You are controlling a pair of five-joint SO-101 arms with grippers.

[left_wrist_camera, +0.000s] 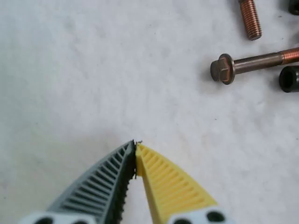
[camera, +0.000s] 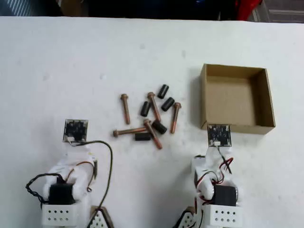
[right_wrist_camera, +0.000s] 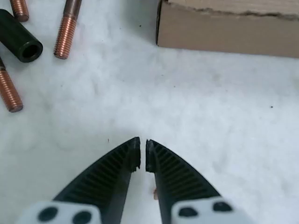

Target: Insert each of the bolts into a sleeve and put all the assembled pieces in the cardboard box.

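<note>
The left gripper point(left_wrist_camera: 135, 145) hangs low over the white table point(camera: 57, 71), its grey and yellow fingers pressed together at the tips and gripping nothing. Ahead of it, off toward the other arm, lies the nearest bolt point(left_wrist_camera: 252, 61). It is flat on the table with its flanged head turned toward this gripper, well apart from the fingertips. (A black sleeve point(left_wrist_camera: 290, 78) lies just beside its shank, on the side nearer the gripper.)

From above, the loose parts form one cluster ahead of both arms and between them. There are five copper-coloured bolts point(camera: 125, 108) and five dark sleeves point(camera: 163, 90), all lying flat, some touching or crossing, each bolt outside a sleeve.

The right gripper point(right_wrist_camera: 142, 154) also sits low over the table, its black fingers drawn almost together with a thin slit between the tips, and it holds nothing. Ahead of it, toward the left arm's side, an open-ended sleeve point(right_wrist_camera: 18, 41) lies with its bore facing back at the gripper. A threaded bolt end point(right_wrist_camera: 65, 32) lies near it.

The cardboard box point(camera: 247, 127) stands straight ahead of the right gripper and a little to its outer side, near wall close by, open top up (only its brown floor shows inside).
</note>
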